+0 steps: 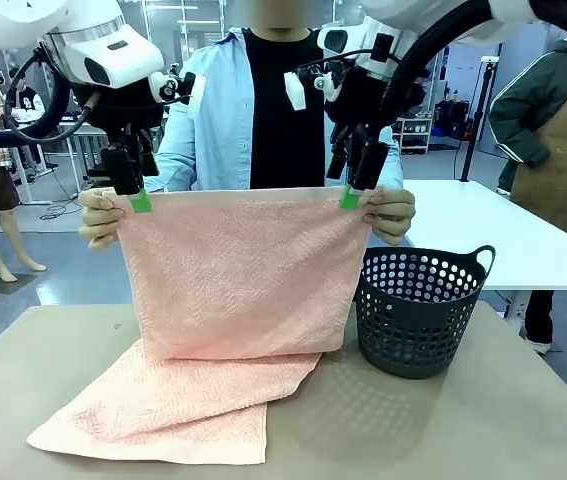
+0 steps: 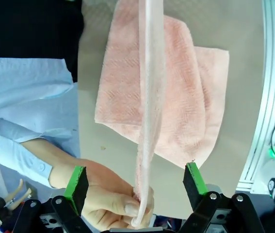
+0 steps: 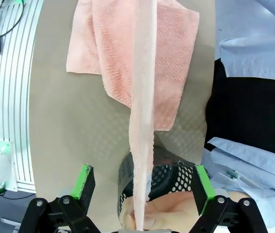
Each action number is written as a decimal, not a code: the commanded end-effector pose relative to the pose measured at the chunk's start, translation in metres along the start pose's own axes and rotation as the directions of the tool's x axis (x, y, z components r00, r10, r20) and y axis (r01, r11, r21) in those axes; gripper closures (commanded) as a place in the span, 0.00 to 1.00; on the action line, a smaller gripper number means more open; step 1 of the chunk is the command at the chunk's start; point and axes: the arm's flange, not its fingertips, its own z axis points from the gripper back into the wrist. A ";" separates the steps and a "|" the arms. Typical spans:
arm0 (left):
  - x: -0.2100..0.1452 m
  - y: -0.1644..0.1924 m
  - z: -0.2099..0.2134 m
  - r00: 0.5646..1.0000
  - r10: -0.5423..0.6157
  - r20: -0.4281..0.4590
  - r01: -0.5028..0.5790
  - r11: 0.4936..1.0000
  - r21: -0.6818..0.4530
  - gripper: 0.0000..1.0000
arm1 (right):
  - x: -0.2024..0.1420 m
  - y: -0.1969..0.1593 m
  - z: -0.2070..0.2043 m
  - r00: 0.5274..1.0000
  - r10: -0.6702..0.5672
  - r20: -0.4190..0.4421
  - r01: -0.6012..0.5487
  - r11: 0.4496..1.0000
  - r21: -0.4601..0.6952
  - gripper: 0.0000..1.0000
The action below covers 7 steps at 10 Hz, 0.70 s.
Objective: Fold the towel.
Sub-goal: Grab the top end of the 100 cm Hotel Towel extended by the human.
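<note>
One end of the pale salmon-pink towel (image 1: 233, 290) lies in a loose fold on the near part of the counter (image 1: 483, 430). The rest rises from there as a flat sheet held upright. Just beside the sheet, toward the robot's right, a dark perforated plastic basket (image 1: 418, 312) with loop handles stands on the counter, touching or nearly touching the hanging cloth.

At the towel's top edge the left gripper (image 1: 139, 198) and the right gripper (image 1: 351, 196) each point down over one upper corner. Both stand wide open with nothing clamped. In the wrist views the towel's thin edge runs up the gap between the green pads (image 2: 77, 180), clear of them on both sides.

A person's hand (image 1: 101, 218) pinches the corner by the left gripper, and the other hand (image 1: 393, 214) pinches the corner by the right gripper, keeping the edge taut. The person, in a light blue shirt over black, stands at the far side.
</note>
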 end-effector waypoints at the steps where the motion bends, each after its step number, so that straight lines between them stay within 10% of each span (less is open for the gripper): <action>1: -0.003 0.001 -0.001 1.000 0.016 0.009 -0.016 1.000 -0.021 0.00 | 0.012 -0.006 -0.003 0.999 -0.041 -0.033 0.041 0.999 0.018 0.00; 5: -0.004 -0.007 -0.020 0.999 0.044 0.011 -0.043 0.998 -0.054 0.00 | 0.022 0.000 -0.018 0.993 -0.053 -0.106 0.058 0.997 0.043 0.00; 6: -0.004 -0.007 -0.022 0.999 0.050 0.002 -0.050 0.997 -0.058 0.08 | 0.024 0.001 -0.018 0.989 -0.063 -0.136 0.069 0.997 0.041 0.10; 7: -0.005 -0.006 -0.025 0.998 0.058 0.006 -0.058 0.997 -0.060 0.44 | 0.023 0.002 -0.019 0.988 -0.063 -0.139 0.069 0.997 0.039 0.39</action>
